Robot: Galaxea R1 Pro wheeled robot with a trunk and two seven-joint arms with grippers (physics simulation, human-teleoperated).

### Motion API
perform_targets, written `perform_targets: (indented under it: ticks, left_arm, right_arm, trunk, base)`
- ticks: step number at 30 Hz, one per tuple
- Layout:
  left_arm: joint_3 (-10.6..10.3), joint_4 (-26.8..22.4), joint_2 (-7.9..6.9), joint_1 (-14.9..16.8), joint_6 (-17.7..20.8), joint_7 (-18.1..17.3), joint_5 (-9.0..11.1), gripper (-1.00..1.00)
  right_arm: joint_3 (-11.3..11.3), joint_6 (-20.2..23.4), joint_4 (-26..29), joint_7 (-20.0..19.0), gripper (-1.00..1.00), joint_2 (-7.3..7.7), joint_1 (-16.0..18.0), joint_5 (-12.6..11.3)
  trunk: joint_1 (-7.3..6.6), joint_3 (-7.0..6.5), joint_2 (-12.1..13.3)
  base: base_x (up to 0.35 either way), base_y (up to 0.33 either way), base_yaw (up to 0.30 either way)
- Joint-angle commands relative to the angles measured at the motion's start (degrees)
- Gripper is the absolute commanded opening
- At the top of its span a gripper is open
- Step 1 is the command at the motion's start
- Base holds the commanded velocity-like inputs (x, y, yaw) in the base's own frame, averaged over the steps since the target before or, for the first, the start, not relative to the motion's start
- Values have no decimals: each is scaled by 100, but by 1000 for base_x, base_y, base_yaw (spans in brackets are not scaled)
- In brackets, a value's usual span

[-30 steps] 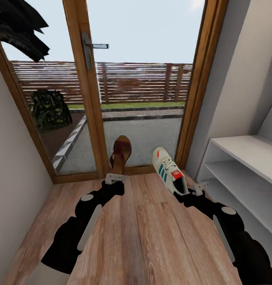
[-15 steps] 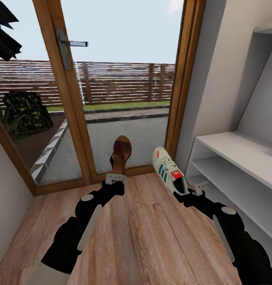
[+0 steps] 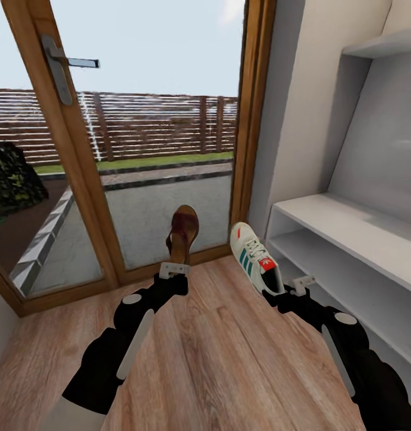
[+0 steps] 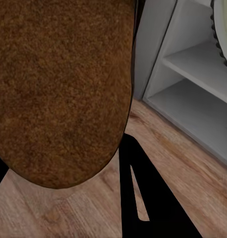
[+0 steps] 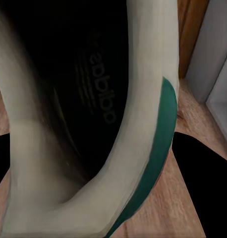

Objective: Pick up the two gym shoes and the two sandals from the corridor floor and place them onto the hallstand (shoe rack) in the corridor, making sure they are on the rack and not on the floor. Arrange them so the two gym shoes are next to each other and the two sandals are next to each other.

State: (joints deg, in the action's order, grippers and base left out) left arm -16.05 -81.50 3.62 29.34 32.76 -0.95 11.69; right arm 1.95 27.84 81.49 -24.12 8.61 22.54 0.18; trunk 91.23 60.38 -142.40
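Ahead of me the wood-framed glass door (image 3: 139, 149) blocks any reach forward. At my right, the pale grey-white shoe rack's (image 3: 373, 230) bench top and open shelves are reachable. Brown plank floor (image 3: 229, 359) between my arms is open.

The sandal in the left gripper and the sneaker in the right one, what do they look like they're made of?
The sandal looks like dark brown leather, perhaps suede: in the left wrist view its footbed is matte and finely grained. The sneaker seems smooth cream leather or synthetic with green stripes; the right wrist view shows a dark lining with printed lettering. This is a render, so both are guesses.
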Motion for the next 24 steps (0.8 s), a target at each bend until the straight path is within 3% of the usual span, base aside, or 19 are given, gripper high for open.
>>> perform_targets:
  ticks: [1,13,24]
  left_arm:
    - [5,-6,0,2,29,-10,9,-100]
    - [5,-6,-1,2,29,-10,9,-100]
    - [5,-6,-1,2,29,-10,9,-100]
  right_arm:
    - [7,37,7,-27,-100,-1,5,4]
    - [11,37,7,-25,-100,-1,5,1]
    - [16,37,15,-23,-100,0,5,6]
  trunk:
    - [0,5,-2]
    - [0,5,-2]
    - [0,5,-2]
  base:
    - [93,291,-257]
    - [94,268,-260]
    - [11,33,-265]
